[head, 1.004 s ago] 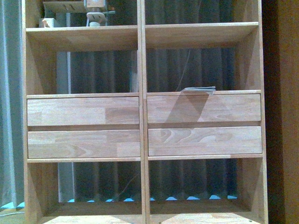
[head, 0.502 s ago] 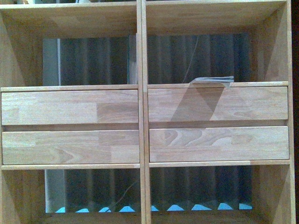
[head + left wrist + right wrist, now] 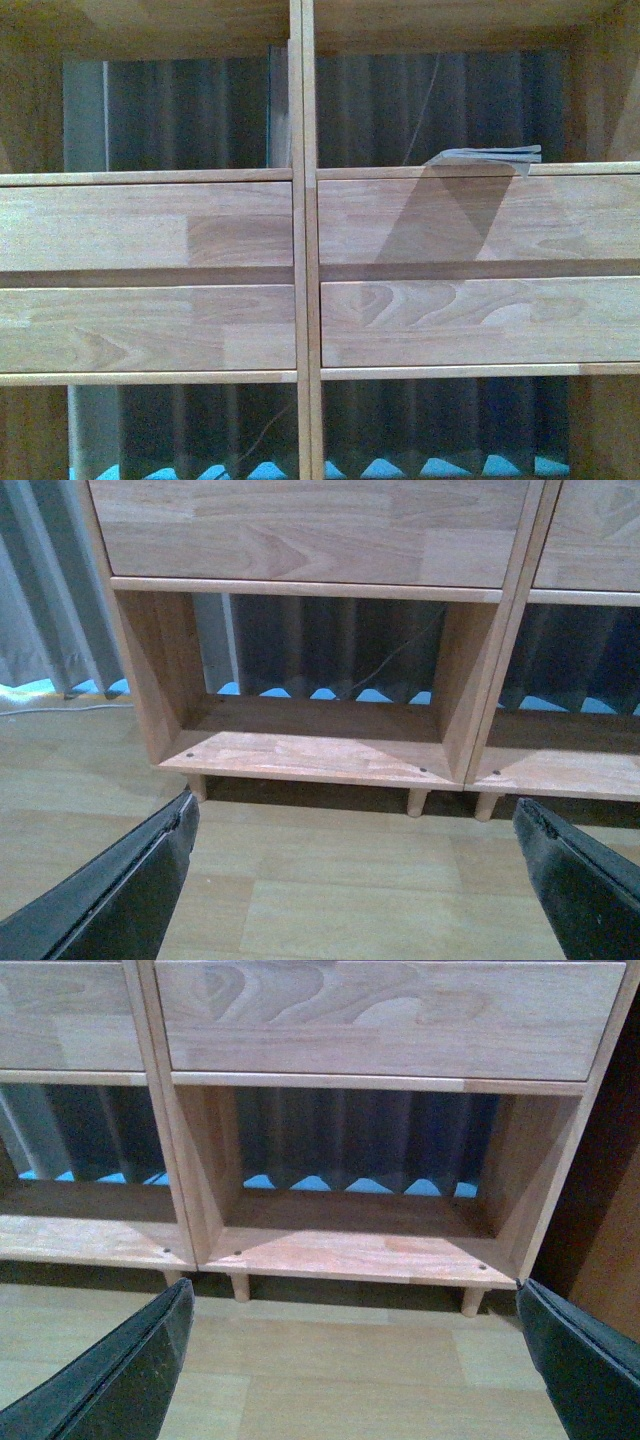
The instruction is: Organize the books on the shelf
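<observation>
The light-wood shelf (image 3: pixel 150 225) fills the front view, with its four drawer fronts across the middle. A thin floppy book (image 3: pixel 485 155) lies flat in the right open compartment, just above the drawers, and overhangs the edge a little. A slim dark book (image 3: pixel 278 110) stands upright against the centre divider in the left compartment. Neither gripper shows in the front view. My left gripper (image 3: pixel 355 810) hangs open over the floor before the shelf's lower left compartment (image 3: pixel 300 760). My right gripper (image 3: pixel 355 1295) is open before the lower right compartment (image 3: pixel 350 1250). Both hold nothing.
Grey curtains (image 3: pixel 190 110) hang behind the open-backed shelf, and a thin cable (image 3: pixel 395 655) dangles there. The shelf stands on short peg legs (image 3: pixel 417 802) on a pale wood floor (image 3: pixel 350 890). Darker brown furniture (image 3: pixel 610 1230) stands right of the shelf.
The front view has closed in on the shelf. The upper shelf with its small objects has left the frame, and the drawers and the flat book look larger.
</observation>
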Controlling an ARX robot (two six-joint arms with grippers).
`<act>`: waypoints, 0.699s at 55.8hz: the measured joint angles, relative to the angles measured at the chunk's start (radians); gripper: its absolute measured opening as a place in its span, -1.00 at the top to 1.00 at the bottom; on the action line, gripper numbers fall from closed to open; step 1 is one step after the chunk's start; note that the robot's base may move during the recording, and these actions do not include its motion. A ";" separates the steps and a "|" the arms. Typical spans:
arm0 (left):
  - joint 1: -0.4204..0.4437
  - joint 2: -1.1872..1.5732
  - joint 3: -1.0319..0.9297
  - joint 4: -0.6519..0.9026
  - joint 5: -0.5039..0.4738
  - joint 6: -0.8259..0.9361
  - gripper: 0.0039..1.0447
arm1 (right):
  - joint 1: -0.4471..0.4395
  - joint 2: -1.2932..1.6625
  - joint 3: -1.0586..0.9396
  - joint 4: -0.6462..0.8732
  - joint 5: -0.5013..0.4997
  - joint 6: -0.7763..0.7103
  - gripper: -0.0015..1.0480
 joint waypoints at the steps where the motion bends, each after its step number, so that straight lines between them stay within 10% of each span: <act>1: 0.000 0.000 0.000 0.000 0.000 0.000 -0.86 | 0.000 0.000 0.000 0.000 0.001 0.000 -0.86; 39: 0.000 0.002 0.000 0.000 0.000 0.000 -0.86 | 0.000 0.000 0.000 0.000 0.001 0.000 -0.86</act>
